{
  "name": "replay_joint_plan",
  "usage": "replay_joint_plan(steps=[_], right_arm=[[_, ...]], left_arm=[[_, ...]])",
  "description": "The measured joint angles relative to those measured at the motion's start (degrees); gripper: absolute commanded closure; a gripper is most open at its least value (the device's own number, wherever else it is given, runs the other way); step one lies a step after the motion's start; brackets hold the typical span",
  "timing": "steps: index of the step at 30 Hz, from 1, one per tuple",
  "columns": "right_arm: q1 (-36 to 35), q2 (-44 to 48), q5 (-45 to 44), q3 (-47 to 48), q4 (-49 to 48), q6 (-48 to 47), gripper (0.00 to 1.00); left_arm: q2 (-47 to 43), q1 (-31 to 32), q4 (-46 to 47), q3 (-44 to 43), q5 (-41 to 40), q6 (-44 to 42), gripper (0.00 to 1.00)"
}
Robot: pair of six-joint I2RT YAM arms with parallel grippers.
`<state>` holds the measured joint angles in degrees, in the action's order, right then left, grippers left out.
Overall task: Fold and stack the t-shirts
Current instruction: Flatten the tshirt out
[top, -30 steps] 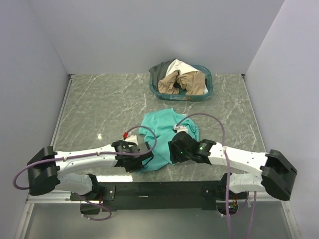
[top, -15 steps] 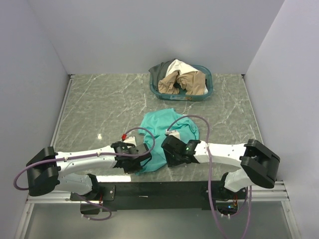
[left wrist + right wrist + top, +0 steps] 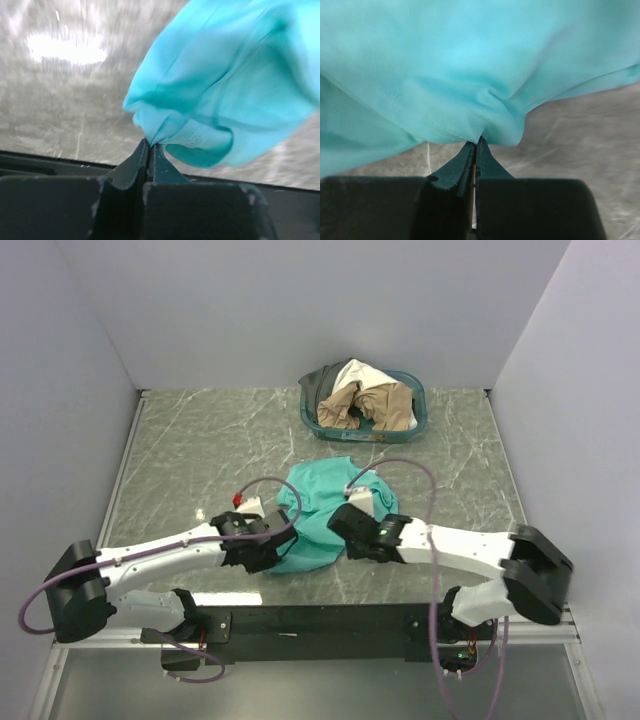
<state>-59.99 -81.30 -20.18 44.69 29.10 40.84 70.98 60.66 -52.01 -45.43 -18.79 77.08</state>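
A bright teal-green t-shirt (image 3: 322,512) lies bunched on the marble table's near middle. My left gripper (image 3: 268,552) is shut on the shirt's near-left edge; in the left wrist view its fingertips (image 3: 148,146) pinch a gathered fold of teal cloth (image 3: 225,85). My right gripper (image 3: 345,530) is shut on the shirt's near-right edge, and the right wrist view shows its tips (image 3: 476,143) nipping the hem of the teal cloth (image 3: 470,65). Cream-white (image 3: 358,375), tan-beige (image 3: 385,402) and dark grey (image 3: 322,383) t-shirts are heaped in the basket.
An oval teal-blue plastic basket (image 3: 412,432) stands at the back, right of centre. Grey walls close in the table on the left, right and far sides. A black rail (image 3: 320,620) with both arm bases runs along the near edge.
The right gripper has shut on the teal shirt's near-right edge. Both grippers have shifted slightly away from the near edge, and the shirt's near part is more gathered.
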Motion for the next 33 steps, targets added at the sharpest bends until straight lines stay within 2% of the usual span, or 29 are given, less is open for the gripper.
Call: replay_joint_plan(steps=[4, 8, 12, 15, 19, 21, 27, 33], right_arm=[[6.4, 10.8, -2.7, -0.1, 0.7, -2.0, 1.00], [20.9, 20.4, -0.6, -0.9, -3.9, -6.6, 1.00], [28.1, 23.7, 0.8, 2.4, -3.8, -11.4, 1.00], [32.0, 23.8, 0.7, 11.1, -2.4, -15.0, 1.00], [34.6, 25.7, -0.8, 22.1, -2.3, -18.9, 1.00], [34.8, 27.4, -1.4, 26.9, -2.1, -21.1, 1.00], [34.8, 31.1, -1.3, 41.0, -0.5, -26.6, 1.00], [34.8, 32.6, 4.8, 51.3, 1.6, -29.3, 1.00]], left_arm=[[-2.1, -4.7, -0.2, -4.4, -3.4, -0.6, 0.99], [-2.0, -12.6, 0.7, -9.2, -6.6, -2.1, 0.99], [0.6, -20.0, -0.2, -17.4, -10.2, -3.5, 0.99], [4.0, -22.1, -2.9, -28.9, -14.7, -4.1, 0.99], [4.5, -22.2, -3.6, -42.7, -19.6, -6.6, 0.99], [2.6, -22.2, -1.8, -46.2, -21.1, -9.2, 0.99], [-6.8, -22.1, 4.7, -50.3, -21.1, -18.1, 0.99], [-13.2, -21.8, 12.4, -57.0, -15.2, -26.7, 0.99]])
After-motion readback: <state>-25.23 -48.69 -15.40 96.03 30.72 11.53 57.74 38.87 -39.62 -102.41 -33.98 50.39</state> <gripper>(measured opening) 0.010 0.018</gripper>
